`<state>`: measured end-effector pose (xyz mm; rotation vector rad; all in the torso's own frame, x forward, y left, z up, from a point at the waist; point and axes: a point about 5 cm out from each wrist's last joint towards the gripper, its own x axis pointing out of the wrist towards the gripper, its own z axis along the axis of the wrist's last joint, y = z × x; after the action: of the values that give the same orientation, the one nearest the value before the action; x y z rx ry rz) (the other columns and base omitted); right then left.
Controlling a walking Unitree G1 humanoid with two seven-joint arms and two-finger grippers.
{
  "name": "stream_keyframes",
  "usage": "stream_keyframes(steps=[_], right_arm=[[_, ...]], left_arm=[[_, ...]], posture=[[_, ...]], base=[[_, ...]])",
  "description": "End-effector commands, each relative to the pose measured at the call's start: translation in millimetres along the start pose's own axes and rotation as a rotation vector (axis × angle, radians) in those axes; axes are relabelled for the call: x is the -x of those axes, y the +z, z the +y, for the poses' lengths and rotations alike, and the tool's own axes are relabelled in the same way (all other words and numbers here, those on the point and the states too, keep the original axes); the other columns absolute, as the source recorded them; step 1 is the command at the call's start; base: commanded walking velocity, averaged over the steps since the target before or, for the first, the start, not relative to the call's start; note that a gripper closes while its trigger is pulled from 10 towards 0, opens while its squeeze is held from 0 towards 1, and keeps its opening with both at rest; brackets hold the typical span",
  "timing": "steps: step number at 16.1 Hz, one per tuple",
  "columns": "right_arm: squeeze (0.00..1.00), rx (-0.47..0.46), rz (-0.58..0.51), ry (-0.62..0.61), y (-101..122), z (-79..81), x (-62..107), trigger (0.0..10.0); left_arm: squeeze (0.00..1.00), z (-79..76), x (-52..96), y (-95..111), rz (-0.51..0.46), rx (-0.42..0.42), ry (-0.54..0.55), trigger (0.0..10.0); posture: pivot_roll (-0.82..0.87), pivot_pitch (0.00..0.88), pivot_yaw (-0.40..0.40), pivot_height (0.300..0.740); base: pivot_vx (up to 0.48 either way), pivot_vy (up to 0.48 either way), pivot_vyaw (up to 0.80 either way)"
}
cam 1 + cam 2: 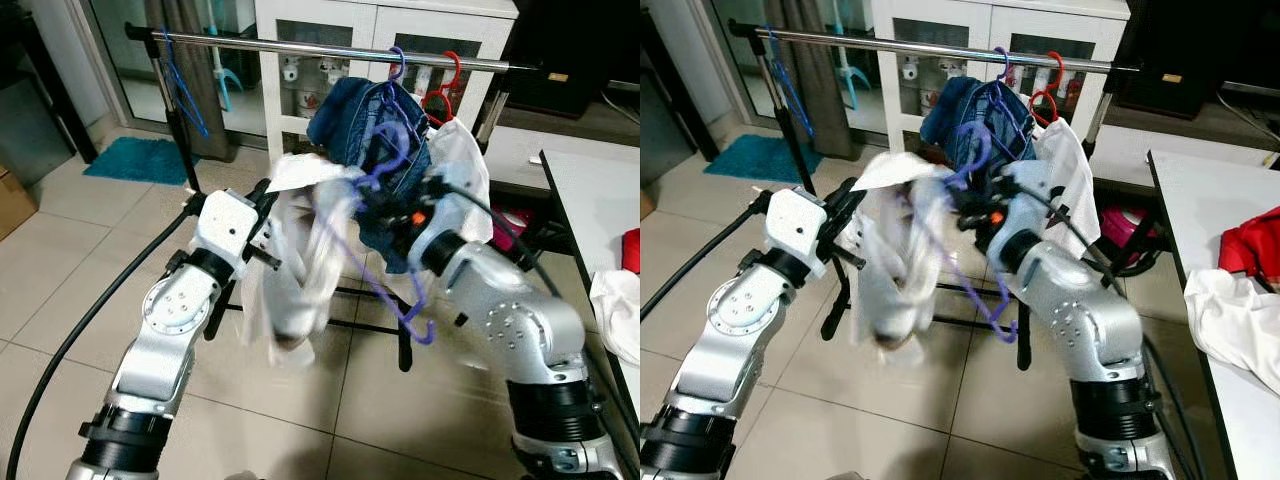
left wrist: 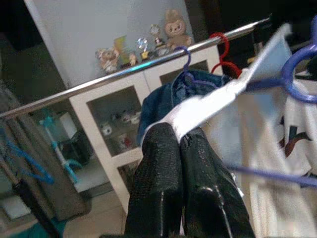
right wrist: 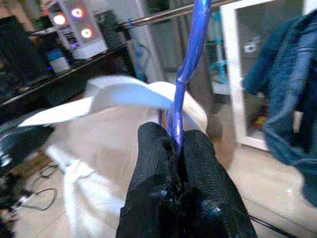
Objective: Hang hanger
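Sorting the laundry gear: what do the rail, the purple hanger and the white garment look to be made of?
Rail: likely polished metal, with bright streaks along it. Purple hanger: probably glossy plastic, thin and smooth, pinched in the right gripper. White garment: soft thin cloth, creased and limp, held by the left gripper.

Pale beige floor tiles [image 1: 60,260] with dark grout spread beneath and around the left gripper [image 2: 179,139]. Beyond it, to its left, a teal mat [image 1: 140,158] lies before a dark curtain [image 1: 195,90], and a cardboard box [image 1: 12,200] sits at the far left edge. Behind the right gripper [image 3: 176,136] stands a white cabinet [image 1: 400,20] with glass doors, small figurines [image 2: 171,27] lined up on top. To that gripper's right, a white table [image 1: 600,200] runs along the edge. The light is even, indoor.
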<state>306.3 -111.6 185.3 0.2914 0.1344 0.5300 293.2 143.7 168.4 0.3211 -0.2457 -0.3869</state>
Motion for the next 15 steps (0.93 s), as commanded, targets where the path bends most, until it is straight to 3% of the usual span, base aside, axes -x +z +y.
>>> stream_keyframes(steps=[1,6,9,11,12,13,14,15], right_arm=[[0.00,0.010,-0.012,-0.054,6.3,-8.1,1.6,10.0],[0.00,0.006,-0.158,-0.190,24.8,-21.7,0.6,10.0],[0.00,0.010,-0.174,-0.187,27.8,-20.3,-3.1,10.0],[0.00,-0.008,-0.185,-0.110,30.1,-8.9,-7.3,10.0],[0.00,-0.005,-0.184,-0.100,30.2,-7.6,-7.1,10.0],[0.00,0.008,-0.175,-0.074,29.2,-4.5,-6.7,10.0],[0.00,0.010,-0.173,-0.063,28.9,-3.6,-6.4,10.0],[0.00,0.017,-0.172,-0.039,28.8,-2.0,-6.1,10.0]], left_arm=[[0.00,3.9,2.4,3.4,-0.004,-0.016,0.036,0.0],[0.00,0.3,4.9,3.8,0.017,-0.035,0.055,0.0],[0.00,-10.9,2.5,3.9,0.023,-0.021,0.007,0.0],[0.00,-15.1,-0.8,-1.7,0.063,-0.034,-0.007,0.0],[0.00,-14.3,-1.5,-2.9,0.075,-0.038,-0.003,1.2],[0.00,-13.7,-3.5,-7.2,0.114,-0.038,-0.015,10.0],[0.00,-13.9,-3.0,-7.5,0.115,-0.027,-0.023,10.0],[1.00,-13.8,-0.6,-7.7,0.121,0.030,-0.028,10.0]], posture=[[-0.13,0.000,-0.004,0.740],[-0.13,0.000,0.002,0.740],[-0.13,0.000,-0.002,0.740],[-0.13,0.000,-0.001,0.740],[-0.13,0.000,-0.001,0.740],[-0.13,0.000,0.000,0.740],[-0.13,0.000,0.000,0.740],[-0.13,0.000,0.002,0.740]], base=[[0.000,0.000,0.00],[0.000,0.000,0.00],[0.000,0.000,0.00],[0.000,0.000,0.00],[0.000,0.000,0.00],[0.000,0.000,0.00],[0.000,0.000,0.00],[0.000,0.000,0.00]])
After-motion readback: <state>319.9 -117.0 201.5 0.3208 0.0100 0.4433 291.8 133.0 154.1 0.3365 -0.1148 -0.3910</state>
